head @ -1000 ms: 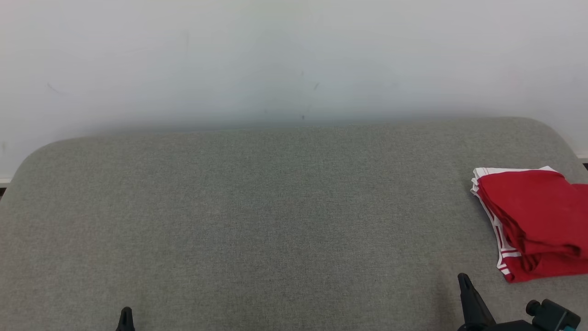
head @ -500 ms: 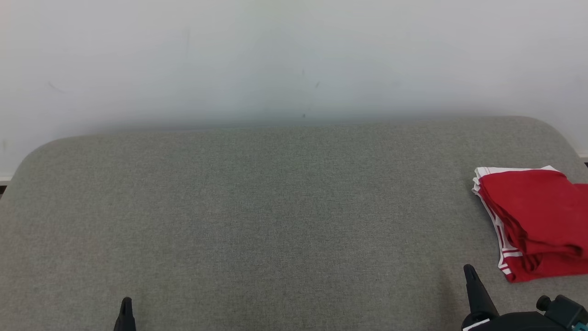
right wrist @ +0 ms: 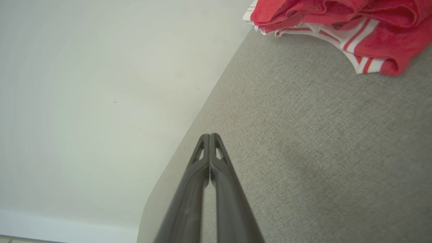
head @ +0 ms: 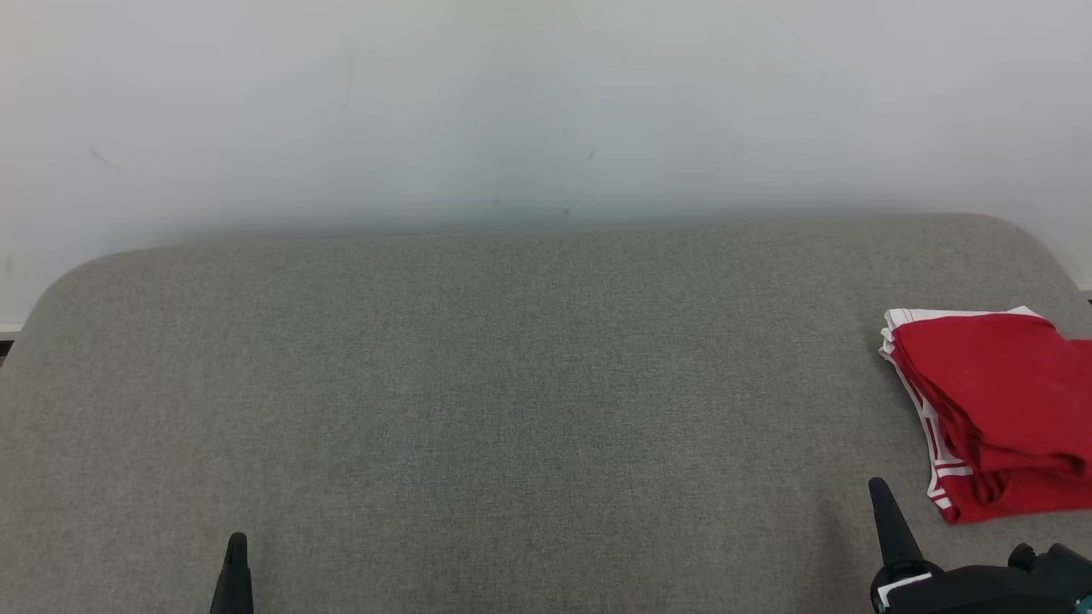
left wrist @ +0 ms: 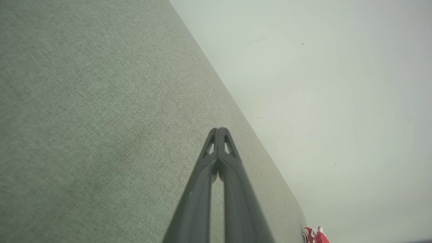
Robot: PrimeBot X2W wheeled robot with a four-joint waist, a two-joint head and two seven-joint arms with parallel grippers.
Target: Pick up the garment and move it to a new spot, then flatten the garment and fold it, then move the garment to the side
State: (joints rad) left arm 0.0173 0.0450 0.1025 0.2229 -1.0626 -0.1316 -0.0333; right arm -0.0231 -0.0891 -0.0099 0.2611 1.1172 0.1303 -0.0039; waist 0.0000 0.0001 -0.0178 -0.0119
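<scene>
- We see the folded red fabric garment with white striped trim (head: 994, 401) lying flat at the right end of the wide grey woven-fabric pad with rounded corners (head: 512, 384). The head view's edge cuts off its right part.
- Our right gripper (head: 879, 488) hangs over the pad's near edge, nearer the pad's middle than the garment. It is close to the garment's near corner but apart from it, with a strip of bare grey cloth between them.
- In the right wrist view its two long dark fingers are pressed together tip to tip, with nothing between them. The garment lies beyond the tips and off to one side.
- Our left gripper (head: 236, 546) hangs over the pad's near edge toward the left end, well apart from the garment. Its fingers also meet at the tips and carry nothing.
- The garment is a stack of several layers with a smooth red top face.
- Along the side facing the pad's middle, the white edges with thin red stripes fan out one under another.
- A white band also runs along the garment's edge toward the pad's far side.
- Toward the pad's near side, the red cloth bunches into soft rolled folds, slightly rumpled.
- A plain white wall (head: 512, 102) rises behind the pad's far edge.
</scene>
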